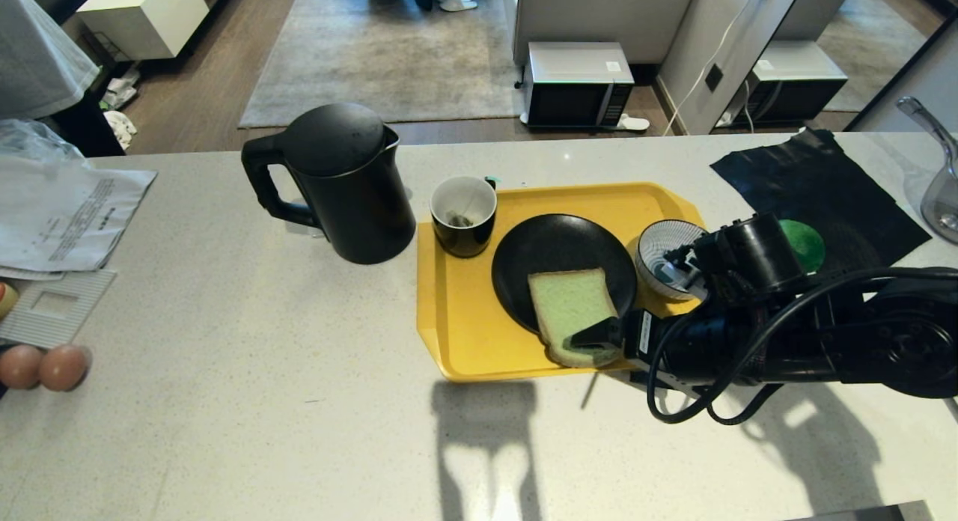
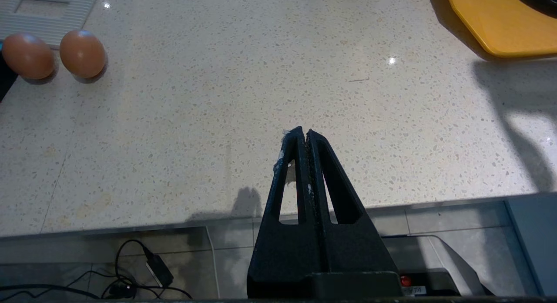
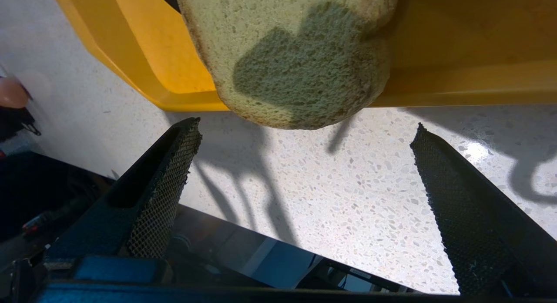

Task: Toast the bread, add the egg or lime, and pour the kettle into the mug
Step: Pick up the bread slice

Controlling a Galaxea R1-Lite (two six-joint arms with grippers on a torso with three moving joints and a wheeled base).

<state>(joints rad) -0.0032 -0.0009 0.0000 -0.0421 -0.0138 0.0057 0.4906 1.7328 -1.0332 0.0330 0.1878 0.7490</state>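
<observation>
Pale green bread [image 1: 572, 311] lies half on your black plate [image 1: 557, 251], its near end sagging over the yellow tray's [image 1: 464, 326] front rim. Your right claw [image 3: 304, 133] comes in low from the right, its arm stretched level over the counter [image 1: 224, 394], jaws spread wide and empty, short of the slice's near edge. The mug [image 1: 462, 215] stands on the tray's far left corner, the kettle [image 1: 337, 183] just left of it. Your left claw [image 2: 303, 135] hangs clenched over the counter's near edge, nothing in it.
</observation>
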